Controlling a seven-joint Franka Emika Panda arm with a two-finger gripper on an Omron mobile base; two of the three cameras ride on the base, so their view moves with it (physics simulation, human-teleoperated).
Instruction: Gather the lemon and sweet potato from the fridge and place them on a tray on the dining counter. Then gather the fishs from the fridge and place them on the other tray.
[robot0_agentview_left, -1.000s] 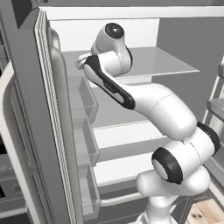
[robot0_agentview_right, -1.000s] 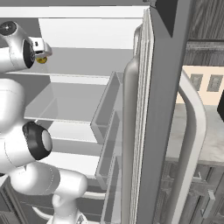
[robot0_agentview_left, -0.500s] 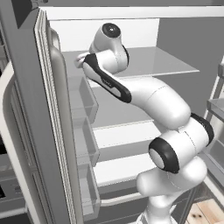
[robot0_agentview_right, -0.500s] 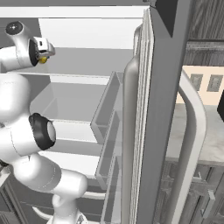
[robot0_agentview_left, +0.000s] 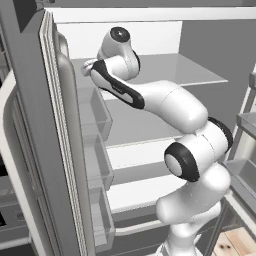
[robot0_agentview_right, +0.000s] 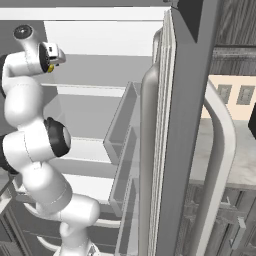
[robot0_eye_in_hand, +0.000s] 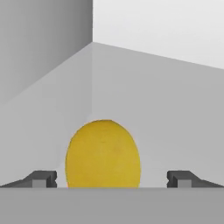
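Note:
The fridge (robot0_agentview_left: 175, 70) stands open, and my arm reaches onto its upper glass shelf. The lemon (robot0_eye_in_hand: 103, 154), a yellow oval, lies on that shelf close in front of the hand, left of centre between the two finger tips. My gripper (robot0_eye_in_hand: 112, 178) is open, its dark tips spread wide on either side of the lemon and not touching it. From the right base view a sliver of the lemon (robot0_agentview_right: 50, 68) peeks out under the hand (robot0_agentview_right: 50, 54). In the left base view the hand (robot0_agentview_left: 90, 67) sits at the shelf's left side, partly behind the wrist.
The open left door (robot0_agentview_left: 55, 130) with its clear bins (robot0_agentview_left: 97, 160) stands close beside the arm. The right door (robot0_agentview_right: 170, 125) and its pale handle (robot0_agentview_right: 220, 165) flank the other side. Lower shelves (robot0_agentview_left: 140, 165) run under the arm. A grey counter top (robot0_agentview_right: 242, 160) lies beyond the right door.
The hand has pushed a little deeper onto the upper shelf toward the lemon, and the elbow has risen. The jaws stayed wide apart.

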